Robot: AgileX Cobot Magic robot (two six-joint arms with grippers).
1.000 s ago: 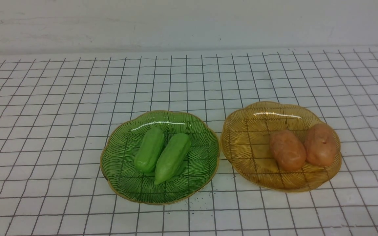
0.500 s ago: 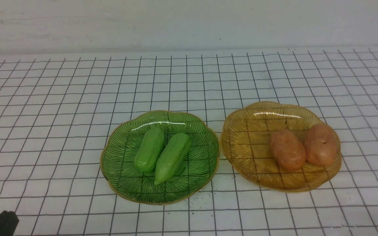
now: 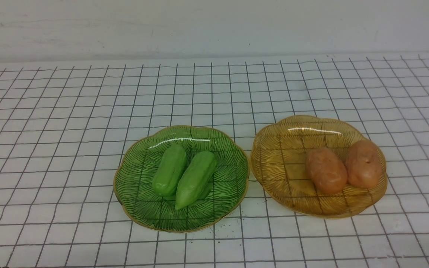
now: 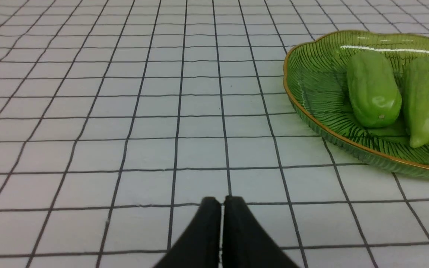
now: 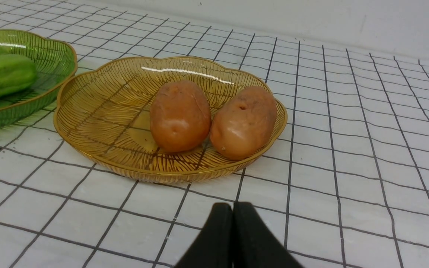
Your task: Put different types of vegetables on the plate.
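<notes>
Two light-green gourds (image 3: 169, 170) (image 3: 196, 178) lie side by side in the green plate (image 3: 136, 171), with the same pair (image 4: 373, 88) (image 4: 426, 99) showing in the left wrist view. Two orange-brown potatoes (image 3: 326, 170) (image 3: 364, 163) rest in the amber plate (image 3: 277, 156), the same two (image 5: 180, 115) (image 5: 242, 121) in the right wrist view. My left gripper (image 4: 221, 201) is shut and empty over the cloth, well short of the green plate (image 4: 304, 100). My right gripper (image 5: 232, 207) is shut and empty just in front of the amber plate (image 5: 88, 111). Neither gripper shows in the front view.
A white cloth with a black grid (image 3: 214, 93) covers the table up to a pale wall (image 3: 214, 26) at the back. The two plates sit close together near the middle, their rims almost touching.
A dark part of my left arm stood at the lower left corner of the front view half a second ago and has dropped out of view. The vegetables and plates have not moved.
</notes>
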